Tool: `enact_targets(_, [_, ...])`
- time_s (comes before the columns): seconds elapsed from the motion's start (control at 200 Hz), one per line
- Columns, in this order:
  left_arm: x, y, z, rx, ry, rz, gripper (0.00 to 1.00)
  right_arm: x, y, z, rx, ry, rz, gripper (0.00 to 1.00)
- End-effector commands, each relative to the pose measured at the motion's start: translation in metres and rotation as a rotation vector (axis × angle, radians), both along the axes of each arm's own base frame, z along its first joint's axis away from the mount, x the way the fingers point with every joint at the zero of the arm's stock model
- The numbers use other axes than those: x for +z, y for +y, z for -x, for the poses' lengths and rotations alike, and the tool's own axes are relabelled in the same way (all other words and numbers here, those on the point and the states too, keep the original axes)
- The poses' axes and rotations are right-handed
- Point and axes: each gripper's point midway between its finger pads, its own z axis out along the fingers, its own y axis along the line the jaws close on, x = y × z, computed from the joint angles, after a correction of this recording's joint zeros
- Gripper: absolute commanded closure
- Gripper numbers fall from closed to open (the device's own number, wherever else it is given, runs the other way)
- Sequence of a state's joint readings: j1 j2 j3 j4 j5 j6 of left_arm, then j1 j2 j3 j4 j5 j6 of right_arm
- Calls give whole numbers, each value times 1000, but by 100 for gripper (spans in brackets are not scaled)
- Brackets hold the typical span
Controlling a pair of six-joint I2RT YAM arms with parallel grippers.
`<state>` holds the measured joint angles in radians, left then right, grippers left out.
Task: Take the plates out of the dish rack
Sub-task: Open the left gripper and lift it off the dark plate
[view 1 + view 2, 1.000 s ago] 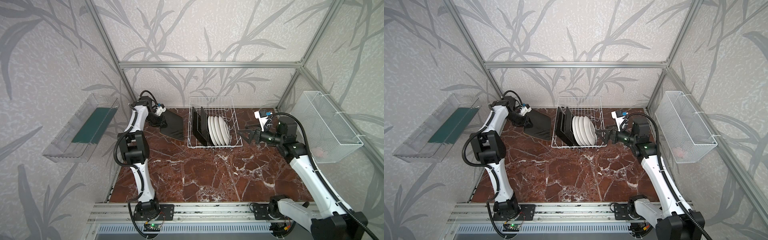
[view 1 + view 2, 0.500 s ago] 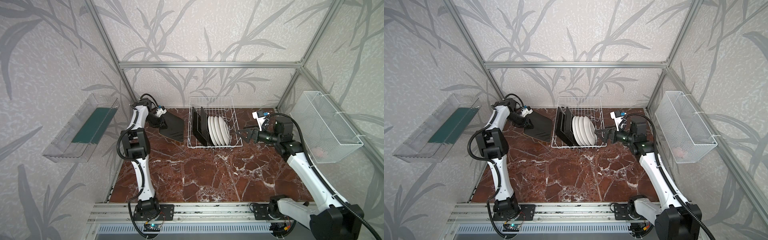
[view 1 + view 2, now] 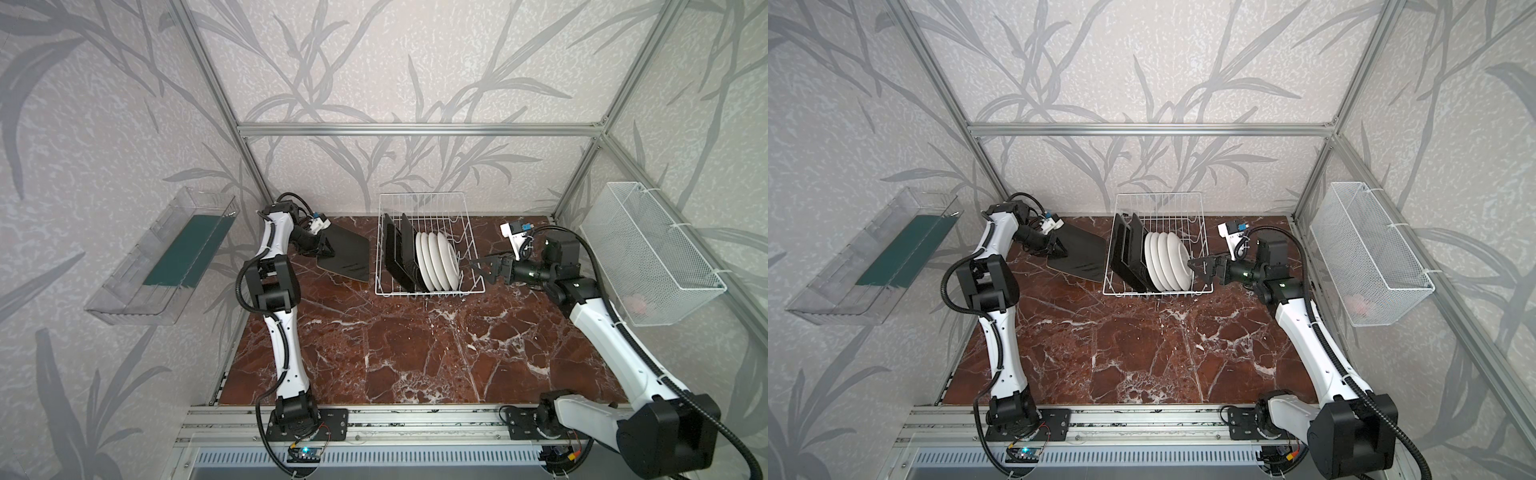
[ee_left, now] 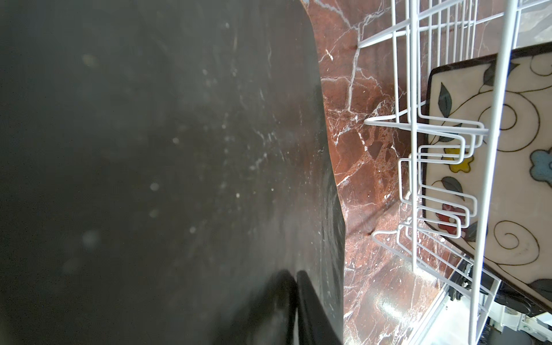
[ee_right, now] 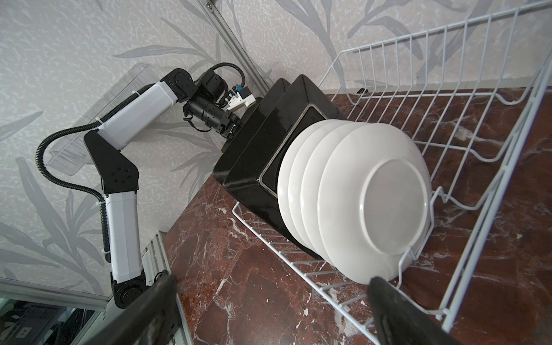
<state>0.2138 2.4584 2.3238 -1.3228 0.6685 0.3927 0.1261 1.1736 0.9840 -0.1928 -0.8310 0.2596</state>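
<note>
Jaws of the left gripper (image 3: 322, 249) are clamped on one edge of the held square plate (image 3: 348, 257). The plate slants black back up outside the dish rack (image 3: 424, 198), at the rack's 9 o'clock. Whether its low edge touches the marble table (image 3: 415, 357) I cannot tell. The right gripper (image 3: 478, 268) is spread wide and empty at the rack's 3 o'clock, just beside the outermost of four round white plates (image 3: 438, 261).

Those round plates stand on edge between the tines, packed close, backs toward the right gripper. Past them, toward 9 o'clock, two square plates (image 3: 395, 253) lean in the same rack, which sits at 12 o'clock on the table.

All of this looks like glazed ceramic: stiff, fairly heavy, slick under the pads, and likely to chip if knocked on wire. The upper rim is the best hold, where it rises clear of the wires, with one finger on each face. The outermost round plate has its back free, but the gap to its neighbour is narrow. In the right wrist view a tine crosses its lower rim, and the rack's end wall stands between the claw and the plate. So it probably wants lifting up before it is drawn away.

A clear tray (image 3: 137, 266) on the 9 o'clock wall and a mesh basket (image 3: 648, 249) on the 3 o'clock wall are well apart from all this.
</note>
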Motion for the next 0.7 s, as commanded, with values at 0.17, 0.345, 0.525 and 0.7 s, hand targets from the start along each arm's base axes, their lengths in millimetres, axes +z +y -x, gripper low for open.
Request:
enact_targets(0.17, [-24,16,-3,-34,9,-97,83,14,-1,2,4,-43,35,1])
enact_targets(0.345, [-38,20,0,-22,50,-115,75,14,-2,5,4,-42,33,1])
enact_targets(0.525, [-47,25,-1,-2,67,-128,73,13,-1,5,9,-42,35,1])
enact_targets(0.7, [-53,24,4,5,96,-120,65,15,-1,6,14,-50,39,1])
